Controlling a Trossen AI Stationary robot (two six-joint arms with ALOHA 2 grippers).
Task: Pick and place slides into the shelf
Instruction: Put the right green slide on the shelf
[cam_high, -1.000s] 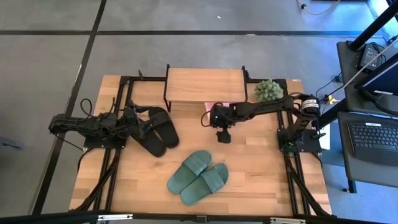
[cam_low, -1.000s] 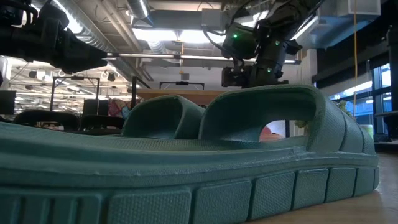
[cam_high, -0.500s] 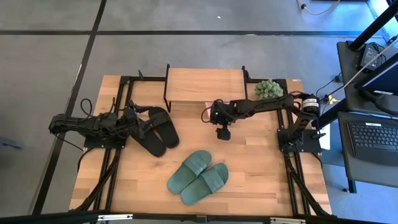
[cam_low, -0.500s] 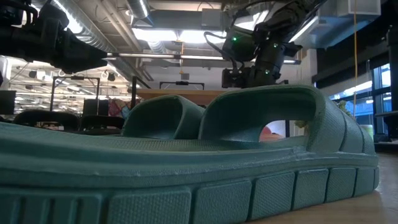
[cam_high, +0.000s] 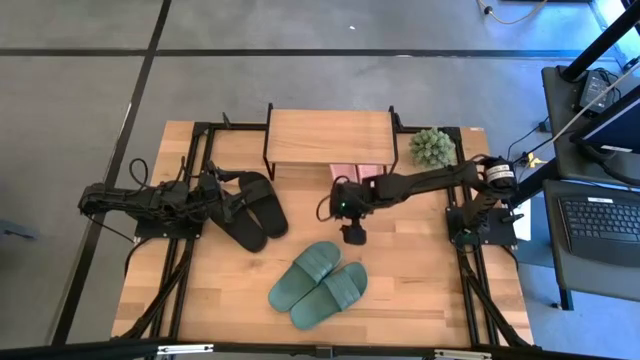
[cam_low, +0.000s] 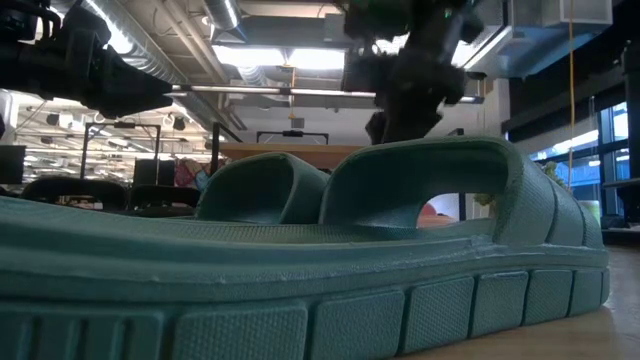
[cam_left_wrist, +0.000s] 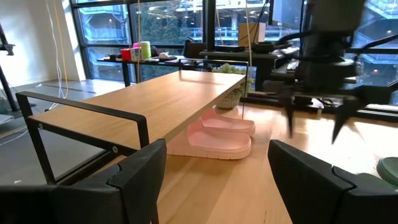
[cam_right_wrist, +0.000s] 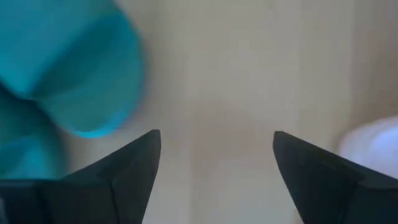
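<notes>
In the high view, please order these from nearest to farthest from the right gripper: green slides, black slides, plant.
1. Green slides, just below the right gripper, toward the table's front.
2. Black slides, to its left, by the left arm.
3. Plant, back right, beside the shelf.

The right gripper (cam_high: 351, 236) has moved away from the shelf (cam_high: 329, 136) toward the green slides (cam_high: 319, 283), now held higher over the table. More of the pink slides (cam_high: 357, 172) under the shelf is now uncovered.
</notes>
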